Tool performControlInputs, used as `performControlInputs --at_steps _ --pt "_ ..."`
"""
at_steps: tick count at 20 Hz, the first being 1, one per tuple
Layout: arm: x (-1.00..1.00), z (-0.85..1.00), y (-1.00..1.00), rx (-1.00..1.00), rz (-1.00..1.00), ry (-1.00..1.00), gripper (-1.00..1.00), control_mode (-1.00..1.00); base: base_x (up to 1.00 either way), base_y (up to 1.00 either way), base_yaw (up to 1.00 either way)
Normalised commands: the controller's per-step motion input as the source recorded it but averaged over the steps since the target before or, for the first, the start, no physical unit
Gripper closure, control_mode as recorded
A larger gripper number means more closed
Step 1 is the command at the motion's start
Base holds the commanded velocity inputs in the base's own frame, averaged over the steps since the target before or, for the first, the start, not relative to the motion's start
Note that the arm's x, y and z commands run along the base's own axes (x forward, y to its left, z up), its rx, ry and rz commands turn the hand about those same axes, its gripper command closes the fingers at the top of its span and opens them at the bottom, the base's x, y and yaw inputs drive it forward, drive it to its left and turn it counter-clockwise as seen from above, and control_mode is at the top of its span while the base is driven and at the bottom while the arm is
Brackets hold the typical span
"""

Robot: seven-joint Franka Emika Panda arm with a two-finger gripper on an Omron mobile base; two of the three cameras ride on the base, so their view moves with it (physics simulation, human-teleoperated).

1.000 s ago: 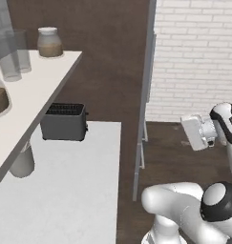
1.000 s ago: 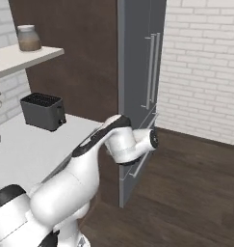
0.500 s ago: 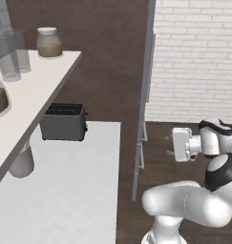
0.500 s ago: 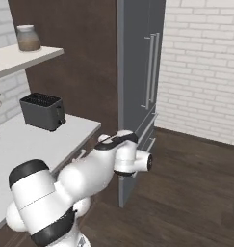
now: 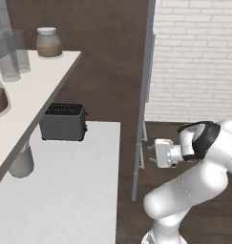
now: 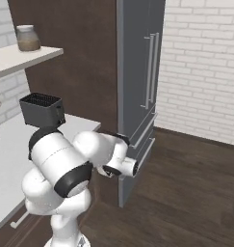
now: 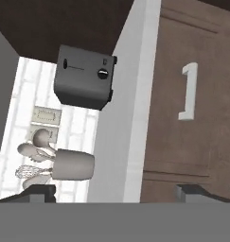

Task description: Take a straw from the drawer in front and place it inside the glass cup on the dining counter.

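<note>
Ahead of the wide-spread, empty jaws, dark brown wooden drawer [image 7: 182,94] with small pale metal handle [image 7: 189,91].

Open floor [image 6: 186,183] right of fridge [image 6: 137,87], toaster [image 5: 63,122] on worktop [image 5: 65,190]

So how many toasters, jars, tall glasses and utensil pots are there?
Toaster: 1
Jar: 1
Tall glasses: 2
Utensil pot: 1
Total: 5
</note>
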Motion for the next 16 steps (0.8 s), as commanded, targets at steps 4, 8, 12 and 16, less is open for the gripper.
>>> performControlInputs --at_steps 4,8,12,16 --pt "0.13 -0.45 0.35 0.00 0.04 -0.08 -1.00 -1.00 0.00 0.00 0.00" --pt "0.34 -0.34 0.26 0.00 0.03 -0.01 -1.00 -1.00 0.00 0.00 0.00" --pt "0.52 -0.23 0.11 0.01 0.04 0.00 -1.00 -1.00 0.00 0.00 0.00" --pt "0.37 -0.17 0.12 0.02 0.05 0.00 -1.00 -1.00 0.00 0.00 0.00"
